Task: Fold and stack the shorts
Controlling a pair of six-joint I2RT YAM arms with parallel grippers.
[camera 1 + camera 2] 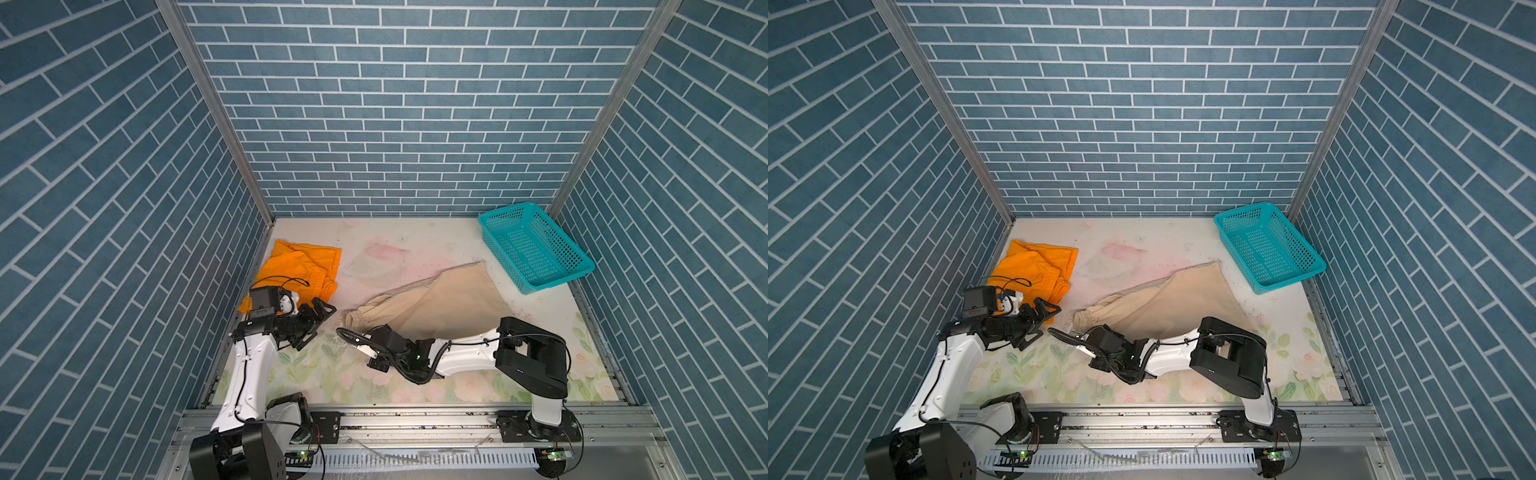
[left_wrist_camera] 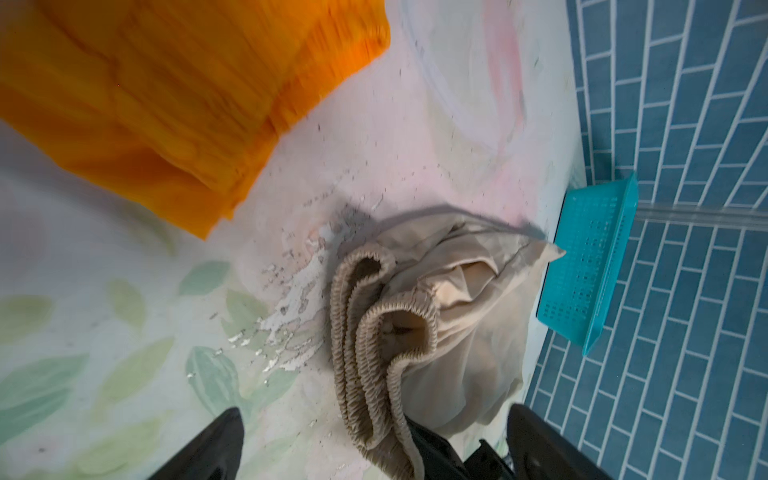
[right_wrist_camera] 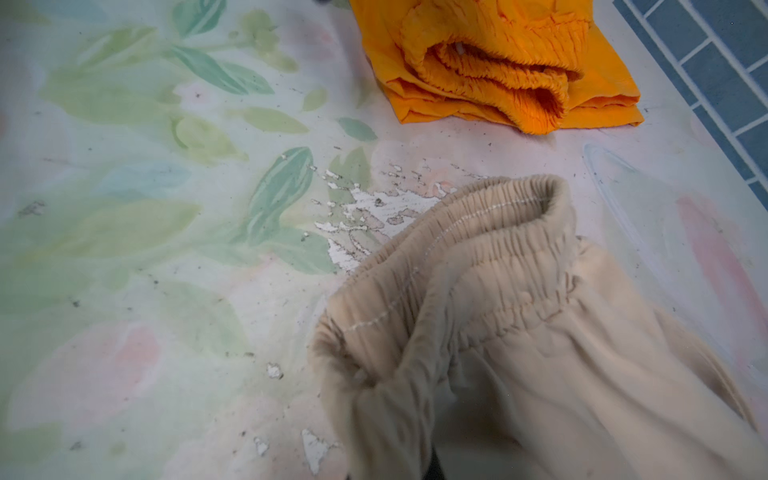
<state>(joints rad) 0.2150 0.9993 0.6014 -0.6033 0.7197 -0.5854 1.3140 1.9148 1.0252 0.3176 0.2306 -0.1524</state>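
1. We read the counter (image 1: 415, 245) as a clock face in both top views, with the far brick wall at 12 o'clock.
2. The orange shorts (image 1: 301, 266) lie at about 10 o'clock, close to the left wall, in a rumpled, folded bundle. The right wrist view shows their gathered waistband curled on top of the bundle.
3. The beige shorts (image 1: 449, 299) lie across the middle, reaching toward 3 o'clock. Their waistband end points to 9 o'clock and their hem corner to 1 o'clock.
4. That hem corner ends just beside the teal basket (image 1: 536, 249), which sits at 2 o'clock. We cannot tell whether the two touch.
5. The two pairs lie apart, with bare counter between them.
6. The right tool (image 1: 372, 332) sits at the near edge of the beige waistband, toward 6 o'clock from it. It is clenched on the beige shorts, and in both wrist views the gathered band rises off the counter and bunches over it.
7. The left tool (image 1: 320, 326) is at about 8 o'clock, by the near corner of the orange shorts. Its jaws are spread wide and it grasps nothing.
8. In the left wrist view the fingers (image 2: 208, 444) frame the raised beige waistband, and the orange cloth looks blurred.
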